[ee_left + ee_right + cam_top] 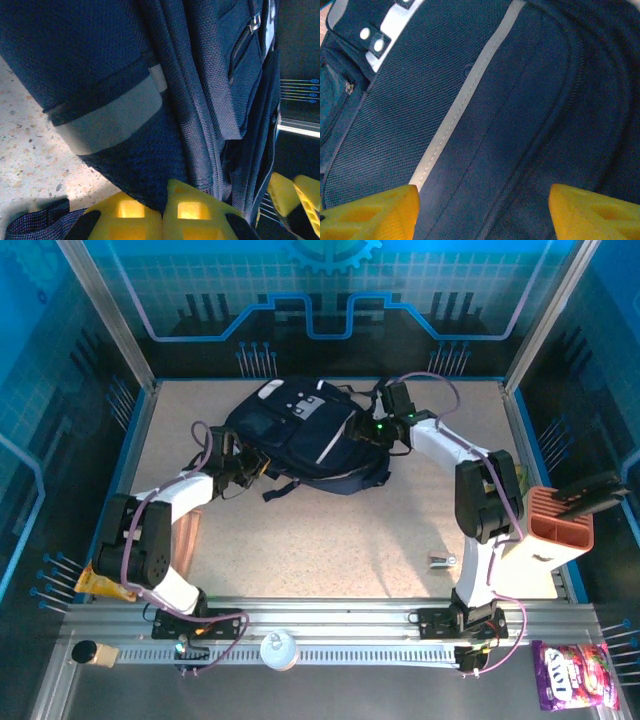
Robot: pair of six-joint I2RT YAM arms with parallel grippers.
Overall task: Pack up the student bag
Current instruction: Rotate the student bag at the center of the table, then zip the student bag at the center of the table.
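Item: bag [290, 435], dark navy with pale stripes and a grey-white patch. It lies flat at the far middle of the tabletop [340, 540], straps trailing toward the near side. Left gripper [250, 465]: at the bag's near-left edge. The left wrist view shows its yellow fingers [135, 215] pressed together on a fold of navy fabric [100, 50], so it reads as clamped on the bag. Right gripper [378, 428]: at the bag's right side. The right wrist view has its fingers [370, 210] standing well apart over a striped panel [520, 100], holding nothing. Loose stock outside the bag: an orange-brown holder [558, 525] at the right edge, a small metallic piece [442, 560] near the right arm's base, a yellow packet [100, 585] by the near-left corner and a purple pouch [572, 672] beyond the near-right corner, off the tabletop. Which of these are meant for packing cannot be told. Progress: judged early. No open mouth shows on the bag, the zip line in the wrist views looks closed, and nothing is seen going in. Done so far: one hold taken on the fabric. Left to do, by estimate: open the bag, hold it open, carry the loose goods across, put them in and close it.
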